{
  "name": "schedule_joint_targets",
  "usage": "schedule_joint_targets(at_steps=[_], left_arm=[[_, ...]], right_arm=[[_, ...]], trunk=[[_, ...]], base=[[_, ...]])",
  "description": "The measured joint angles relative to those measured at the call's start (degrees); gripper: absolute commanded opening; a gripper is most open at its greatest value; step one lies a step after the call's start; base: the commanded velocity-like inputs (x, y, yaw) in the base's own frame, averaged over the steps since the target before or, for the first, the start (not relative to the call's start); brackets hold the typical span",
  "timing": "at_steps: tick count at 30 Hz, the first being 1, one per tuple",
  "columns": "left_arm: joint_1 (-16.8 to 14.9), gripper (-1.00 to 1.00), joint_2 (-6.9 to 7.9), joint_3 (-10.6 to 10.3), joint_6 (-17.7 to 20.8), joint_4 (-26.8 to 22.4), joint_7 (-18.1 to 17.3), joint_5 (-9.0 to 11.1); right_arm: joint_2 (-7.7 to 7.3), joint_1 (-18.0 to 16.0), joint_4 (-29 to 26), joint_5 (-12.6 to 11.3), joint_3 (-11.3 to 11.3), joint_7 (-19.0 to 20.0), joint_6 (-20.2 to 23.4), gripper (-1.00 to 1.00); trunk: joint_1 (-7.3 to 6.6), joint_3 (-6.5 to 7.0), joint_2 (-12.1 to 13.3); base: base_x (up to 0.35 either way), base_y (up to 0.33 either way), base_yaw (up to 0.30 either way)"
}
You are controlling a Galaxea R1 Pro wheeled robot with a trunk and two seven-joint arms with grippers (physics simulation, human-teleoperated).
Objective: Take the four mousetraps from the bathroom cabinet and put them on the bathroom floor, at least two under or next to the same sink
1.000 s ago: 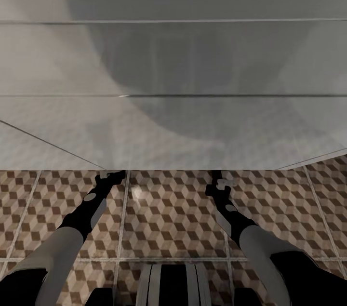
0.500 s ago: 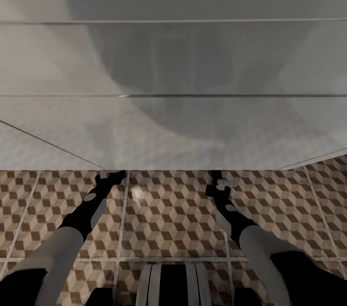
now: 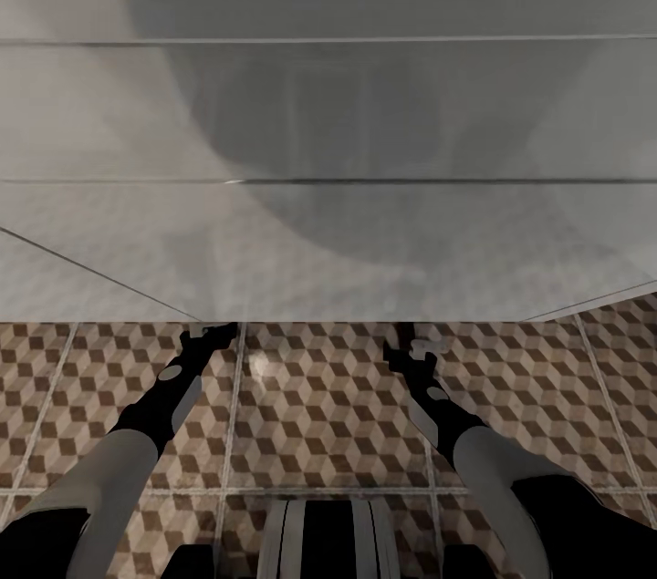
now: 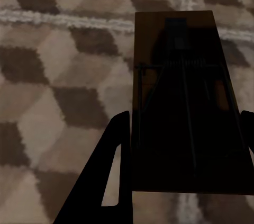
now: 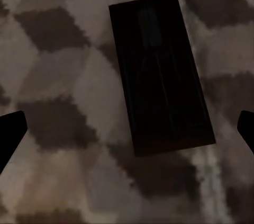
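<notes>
In the left wrist view a dark mousetrap (image 4: pixel 180 75) is held above the cube-patterned bathroom floor (image 4: pixel 58 102), and my left gripper (image 4: pixel 182 121) is shut on its two long sides. A second mousetrap (image 5: pixel 159 65) lies on the floor in the right wrist view, with my right gripper (image 5: pixel 131 123) open wide around it and both fingertips well clear. From the head camera, both arms reach forward to the front edge of the white sink unit (image 3: pixel 328 242). The left wrist (image 3: pixel 208 340) and right wrist (image 3: pixel 408 358) end at that edge.
The white unit's shadowed face takes up the upper part of the head view, close ahead. Tiled floor (image 3: pixel 319 406) runs between and beside the arms. My own base (image 3: pixel 328 533) shows at the bottom edge.
My right gripper has opened in the head view. The left arm and the camera have not moved.
</notes>
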Motion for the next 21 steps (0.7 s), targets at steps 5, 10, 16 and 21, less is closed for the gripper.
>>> schedule_joint_targets(at_steps=[5,10,16,21], left_arm=[[0.0,-1.0,0.0,0.0,0.0,0.0,0.0,0.0],[0.0,-1.0,0.02,0.0,0.0,0.0,0.0,0.0],[0.0,-1.0,-0.01,0.0,0.0,0.0,0.0,0.0],[0.0,-1.0,0.02,0.0,0.0,0.0,0.0,0.0]], right_arm=[[0.0,0.0,0.0,0.0,0.0,0.0,0.0,1.0],[0.0,0.0,0.0,0.0,0.0,0.0,0.0,1.0],[0.0,0.0,0.0,0.0,0.0,0.0,0.0,1.0],[0.0,0.0,0.0,0.0,0.0,0.0,0.0,1.0]], trunk=[[0.0,0.0,0.0],[0.0,0.0,0.0],[0.0,0.0,0.0],[0.0,0.0,0.0]], base=[[0.0,0.0,0.0],[0.0,0.0,0.0],[0.0,0.0,0.0],[0.0,0.0,0.0]])
